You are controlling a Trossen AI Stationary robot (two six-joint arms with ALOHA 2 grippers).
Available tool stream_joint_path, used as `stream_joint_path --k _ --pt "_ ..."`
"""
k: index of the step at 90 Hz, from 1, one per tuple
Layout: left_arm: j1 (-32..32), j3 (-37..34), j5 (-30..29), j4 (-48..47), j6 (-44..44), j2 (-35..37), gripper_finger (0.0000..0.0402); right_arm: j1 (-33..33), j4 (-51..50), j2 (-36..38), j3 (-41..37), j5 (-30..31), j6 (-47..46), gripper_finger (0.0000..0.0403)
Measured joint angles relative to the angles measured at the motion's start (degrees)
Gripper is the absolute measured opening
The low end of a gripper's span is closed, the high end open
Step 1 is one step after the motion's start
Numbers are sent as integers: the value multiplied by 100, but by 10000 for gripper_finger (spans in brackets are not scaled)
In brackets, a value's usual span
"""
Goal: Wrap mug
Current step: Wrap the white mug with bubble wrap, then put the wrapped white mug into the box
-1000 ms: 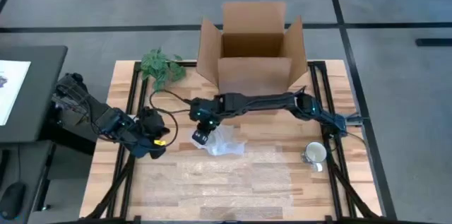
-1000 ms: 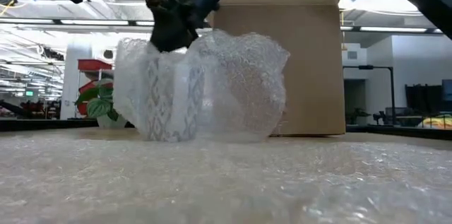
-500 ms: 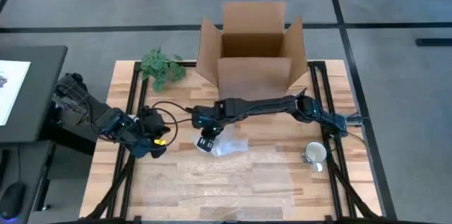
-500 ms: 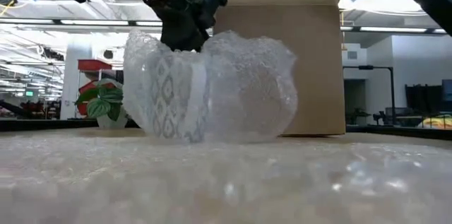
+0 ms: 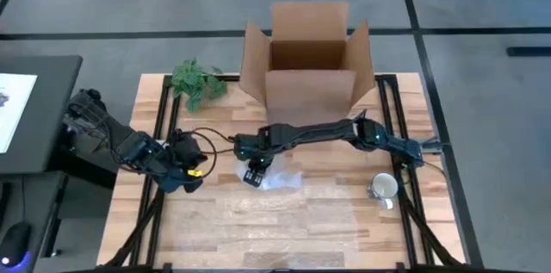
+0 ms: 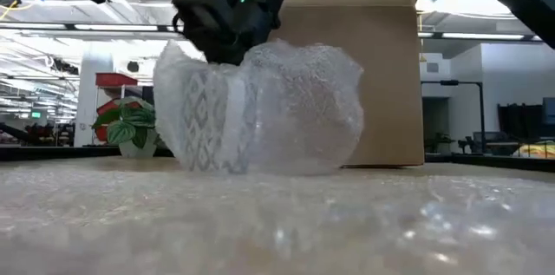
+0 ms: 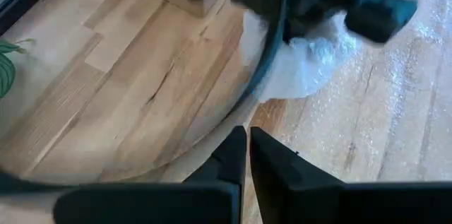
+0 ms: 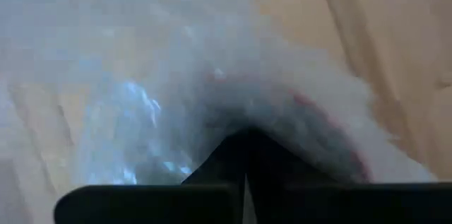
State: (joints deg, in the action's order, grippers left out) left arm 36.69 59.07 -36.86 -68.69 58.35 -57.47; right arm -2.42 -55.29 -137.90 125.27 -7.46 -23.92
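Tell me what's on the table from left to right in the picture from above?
Left gripper resting at the table's left side → right gripper shut on the bubble wrap → bubble wrap bundle → mug near the right edge.

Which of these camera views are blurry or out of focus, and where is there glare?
Right wrist view: nearly all soft, the bubble wrap pressed too close to focus. Left wrist view: the other arm is smeared dark. Low view: the near bubble wrap sheet is blurred with bright glints, and ceiling lights glare behind. High view: evenly lit and sharp.
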Motion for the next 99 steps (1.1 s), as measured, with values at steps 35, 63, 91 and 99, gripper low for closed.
stream_joint_path --k 35,63,91,99 --pt "0 0 -2 0 -2 0 0 -3 95 -59 -2 2 45 0" --pt "-2 0 -7 0 -4 0 0 161 43 720 -15 -524 33 39" --pt "-2 0 -4 2 -4 0 0 369 -436 1009 -5 -448 11 188" --pt "-2 0 -7 2 -4 0 0 411 -639 767 -14 -308 44 231"
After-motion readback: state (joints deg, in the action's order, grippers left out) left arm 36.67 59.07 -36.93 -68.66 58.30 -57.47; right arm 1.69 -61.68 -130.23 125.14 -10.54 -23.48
